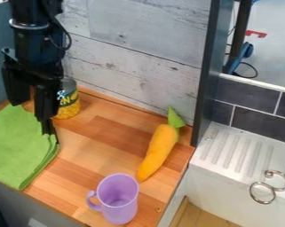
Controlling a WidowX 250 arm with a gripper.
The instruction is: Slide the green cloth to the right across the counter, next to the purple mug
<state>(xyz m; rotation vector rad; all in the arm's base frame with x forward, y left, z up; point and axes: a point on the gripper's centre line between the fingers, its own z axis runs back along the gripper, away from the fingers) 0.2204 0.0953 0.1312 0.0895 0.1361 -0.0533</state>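
The black gripper (30,116) hangs at the upper left, its two fingers apart with nothing between them. Below it lies a folded green cloth (18,148); one fingertip is over the cloth's upper right edge, and whether they touch I cannot tell. Just behind and to the right of the fingers stands a can with a yellow and green label (68,99), partly hidden by the gripper. A yellow-orange toy carrot (158,150) with a green leaf lies at the right of the wooden counter. A purple cup (117,199) stands upright near the front edge, its handle to the left.
The wooden counter (79,146) backs onto a grey plank wall (132,57). A dark upright panel (205,75) rises at its right rear corner. Beyond it are a white sink unit (233,153) with a ridged drainer, metal rings (262,192) and dark tiles (260,119).
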